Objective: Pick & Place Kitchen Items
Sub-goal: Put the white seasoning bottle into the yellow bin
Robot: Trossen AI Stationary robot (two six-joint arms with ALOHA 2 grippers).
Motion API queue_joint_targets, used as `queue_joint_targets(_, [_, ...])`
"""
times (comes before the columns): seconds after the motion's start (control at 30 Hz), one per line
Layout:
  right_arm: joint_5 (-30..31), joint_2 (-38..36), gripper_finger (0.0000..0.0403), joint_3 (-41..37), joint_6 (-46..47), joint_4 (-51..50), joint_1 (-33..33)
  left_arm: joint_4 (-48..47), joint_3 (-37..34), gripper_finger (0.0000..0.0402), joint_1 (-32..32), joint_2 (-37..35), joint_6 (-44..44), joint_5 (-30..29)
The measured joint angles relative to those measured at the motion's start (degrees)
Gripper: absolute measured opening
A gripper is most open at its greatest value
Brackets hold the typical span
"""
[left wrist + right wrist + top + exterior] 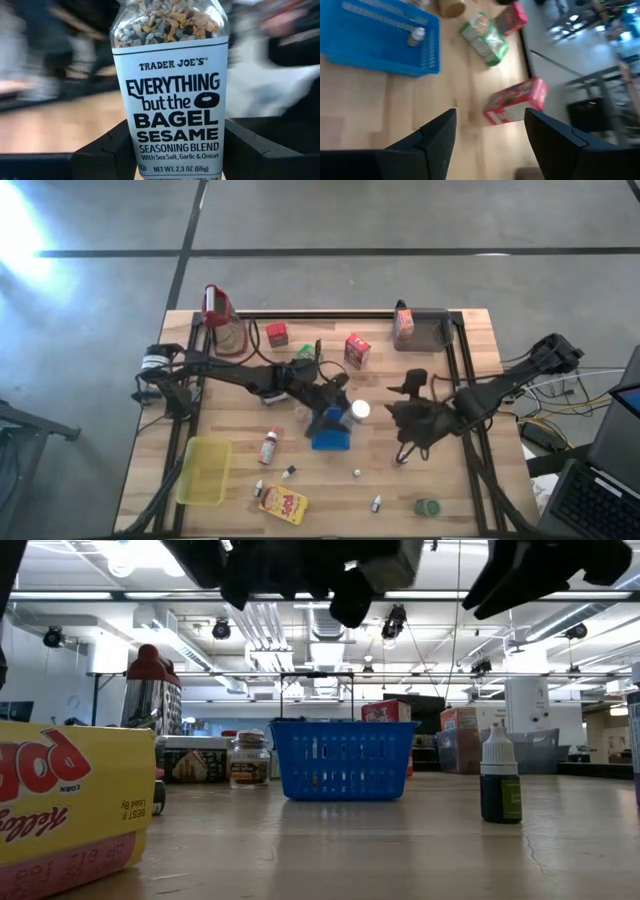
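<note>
Overhead, the light wood-plank table (330, 490) sits on a grey concrete floor (400, 220) w/ dark seam lines. The blue basket (330, 438) stands near the table's middle; take it as landmark. The left gripper (345, 408) hangs just above the basket's far edge, clamped on a Trader Joe's Everything but the Bagel seasoning jar (170, 85), white lid up. The right gripper (490, 130) hovers well to the basket's right, fingers part open & holding nothing. Beyond the basket: a red carton (357, 350), a green packet (304, 354), a smaller red box (277, 334). Nearer than it: a yellow Pops box (284, 504), small white-capped bottles (270, 446). A yellow tray (203, 471) lies to its left. At table level, the room behind shows a white ceiling w/ strip lights (300, 610) & pipes.
</note>
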Motion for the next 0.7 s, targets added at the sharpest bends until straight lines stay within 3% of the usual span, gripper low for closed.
queue_joint_targets(0.17, [-1.0,-5.5,0.0204,-5.3,-0.5,8.1,0.1,0.0,0.0,0.0222,-2.3,0.0,8.9,-21.7])
queue_joint_targets(0.3, [-1.5,-10.1,0.0194,-11.9,-4.2,19.5,0.1,1.2,0.0,0.0222,-3.7,0.0,12.9,-28.8])
queue_joint_targets(0.7, [-7.4,-19.7,0.0188,-33.0,-24.2,74.3,0.0,10.4,0.0,0.021,-3.8,0.0,15.2,-30.5])
